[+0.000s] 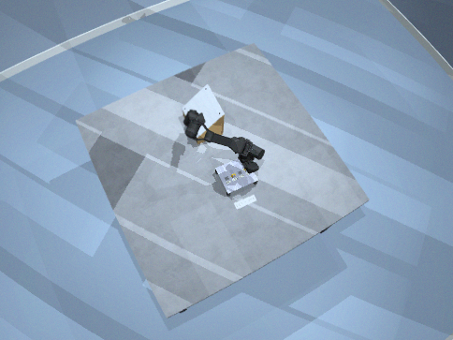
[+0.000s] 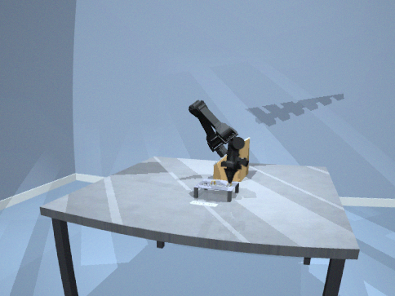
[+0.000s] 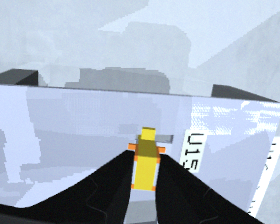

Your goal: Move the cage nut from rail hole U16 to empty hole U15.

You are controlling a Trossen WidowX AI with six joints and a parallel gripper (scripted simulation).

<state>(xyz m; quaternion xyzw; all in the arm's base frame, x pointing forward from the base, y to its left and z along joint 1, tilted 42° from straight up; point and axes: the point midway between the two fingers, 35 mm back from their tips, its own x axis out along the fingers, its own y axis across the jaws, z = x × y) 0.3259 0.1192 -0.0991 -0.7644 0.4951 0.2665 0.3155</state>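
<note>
Cage nut gripped over the rail plate at the U15 label

The pincer [image 1: 251, 168] [image 2: 230, 183] [image 3: 145, 161] is nearly closed, its fingertips pressing the flanks of the yellow cage nut [image 3: 146, 170]. In the wrist view the nut lies beside the printed U15 label [image 3: 193, 151], partly over a dark slot [image 3: 165, 138]; whether it has entered the hole cannot be told. Orange parts, probably the spring wings, project on both sides near the fingertips.

The nut should prove light and rigid in body, with springy wings that yield under side pressure. Smooth faces may let it slip or pivot if held off centre. The best hold is low and even on two opposite flanks, square to the hole, so that downward force does not tilt it.

Outward lies the rail plate [image 1: 226, 184] [image 2: 222, 187] [image 3: 75, 112], on short dark legs above the worktop [image 1: 197, 258] [image 2: 286, 224]; it bears another yellow piece [image 1: 233, 175], likely the other nut, to be left undisturbed.
</note>
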